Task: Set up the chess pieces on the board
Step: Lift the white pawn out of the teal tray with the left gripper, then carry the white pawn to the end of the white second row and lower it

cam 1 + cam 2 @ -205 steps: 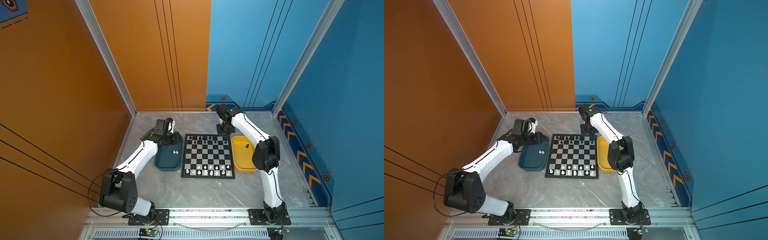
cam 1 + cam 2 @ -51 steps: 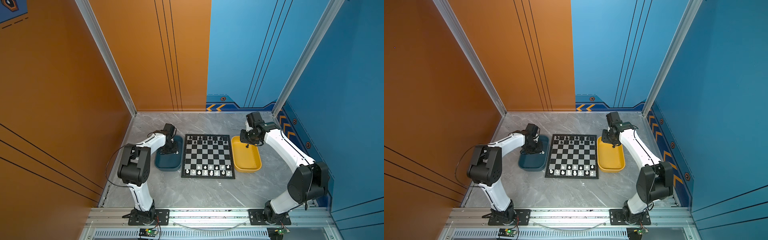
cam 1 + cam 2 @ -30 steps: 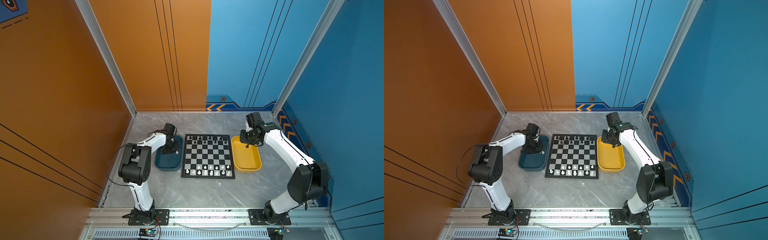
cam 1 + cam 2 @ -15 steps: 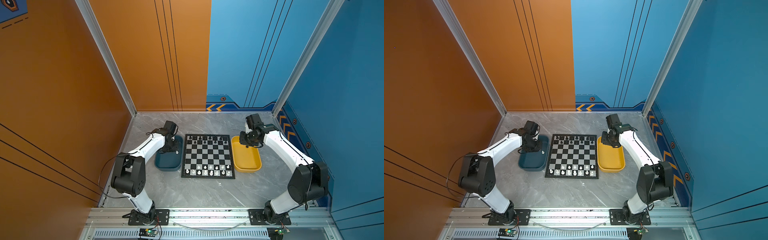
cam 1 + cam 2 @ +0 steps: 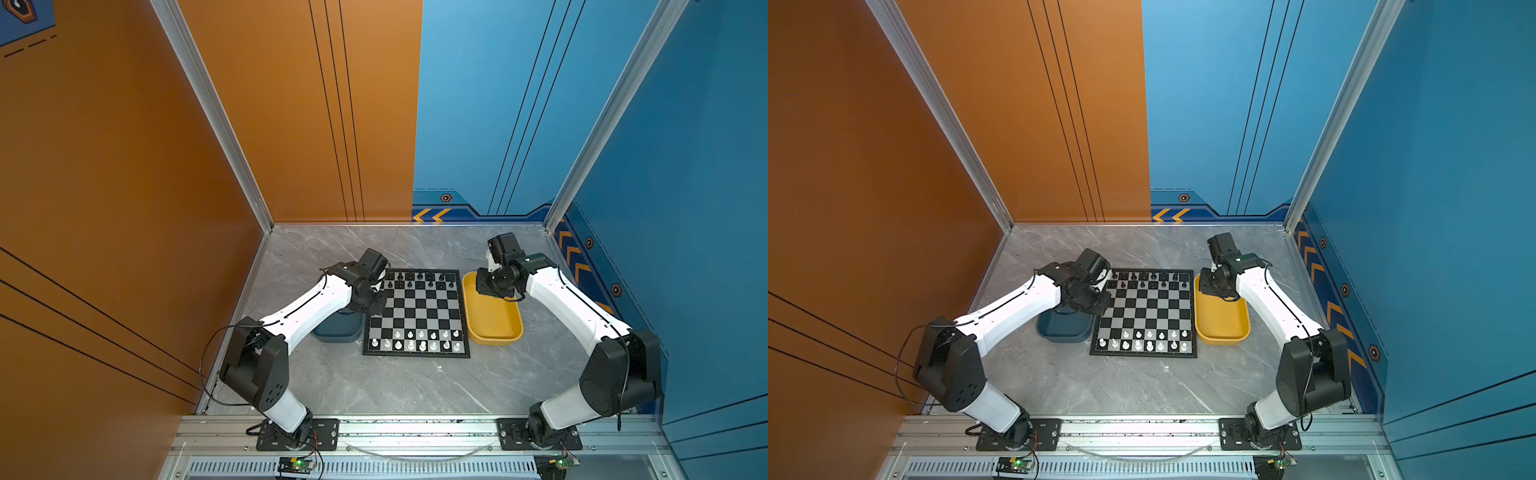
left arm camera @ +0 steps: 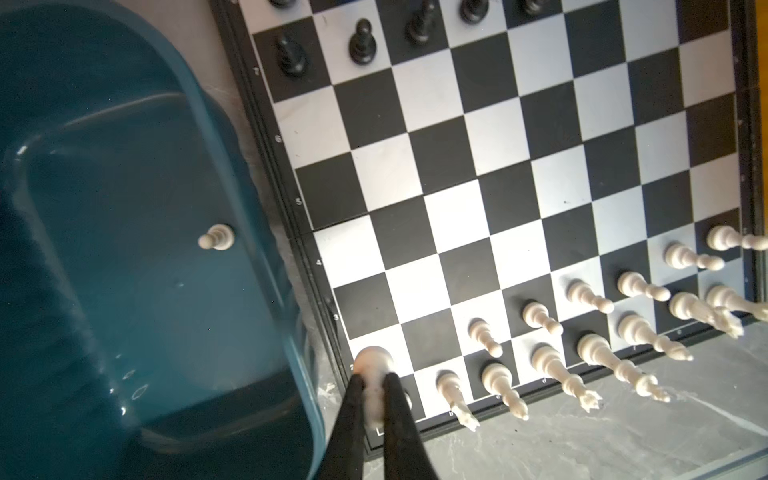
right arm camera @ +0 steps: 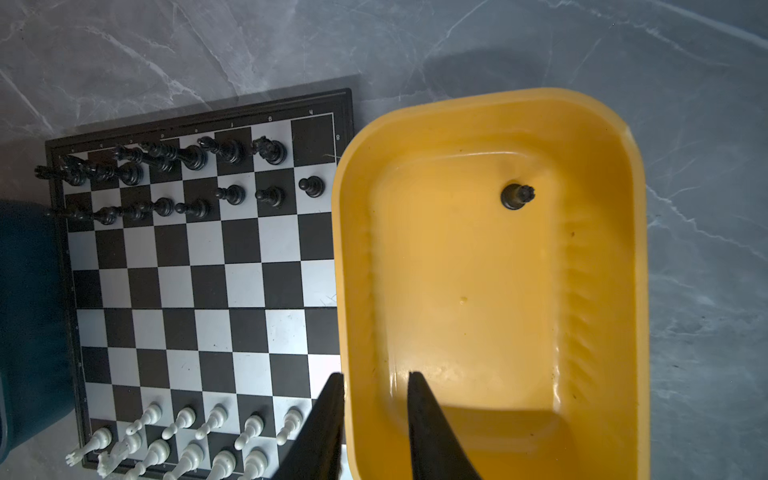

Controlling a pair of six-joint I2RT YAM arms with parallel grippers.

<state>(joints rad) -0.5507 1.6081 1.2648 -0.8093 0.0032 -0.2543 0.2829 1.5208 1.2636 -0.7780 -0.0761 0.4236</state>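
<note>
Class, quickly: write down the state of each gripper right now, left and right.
Left gripper: shut on a white piece.
Right gripper: open, holding nothing.

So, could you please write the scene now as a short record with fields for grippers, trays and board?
left gripper: shut on a white piece at the board corner beside the blue tray
right gripper: open, empty, above the yellow tray rim
blue tray: one white pawn inside
yellow tray: one black piece inside
board: black pieces far side, white pieces near side

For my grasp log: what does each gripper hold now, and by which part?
Left gripper: a white pawn, pinched by its upper stem, base free. Right gripper: nothing.
</note>
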